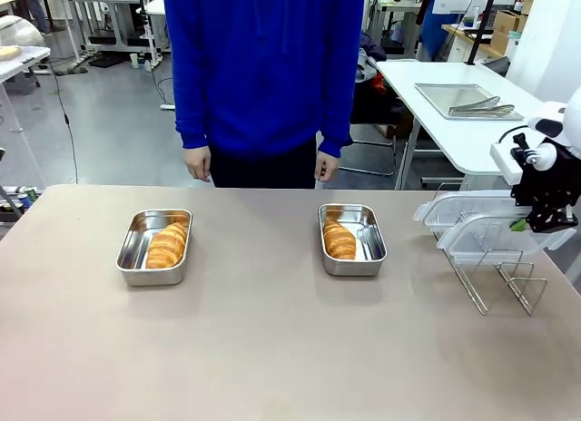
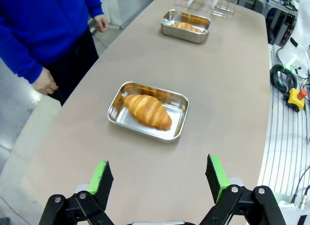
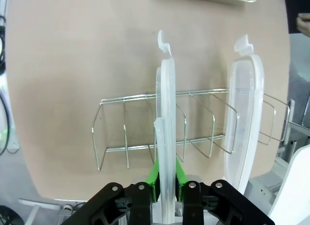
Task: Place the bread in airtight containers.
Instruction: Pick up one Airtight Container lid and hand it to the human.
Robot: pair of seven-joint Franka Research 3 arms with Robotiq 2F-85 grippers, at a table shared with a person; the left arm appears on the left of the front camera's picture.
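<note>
Two steel airtight containers stand open on the table, each holding a piece of bread. The left container (image 1: 136, 246) (image 2: 177, 104) holds one croissant (image 1: 168, 246) (image 2: 147, 110). The right container (image 1: 371, 244) (image 2: 184, 36) holds the other croissant (image 1: 339, 240) (image 2: 186, 26). My left gripper (image 2: 159, 175) hangs open above the table, short of the left container, with nothing between its pads. At the far right, my right gripper (image 1: 526, 225) (image 3: 165, 181) is shut on the edge of a clear plastic lid (image 1: 481, 237) (image 3: 164, 133) that stands upright in a wire rack (image 1: 504, 278) (image 3: 126, 133).
A second clear lid (image 1: 451, 208) (image 3: 244, 123) leans in the same rack. A person in a blue top stands at the far edge, hands (image 1: 197, 162) (image 2: 46, 83) hanging at their sides. A side table with a flat tray (image 1: 458, 99) and tongs stands behind on the right.
</note>
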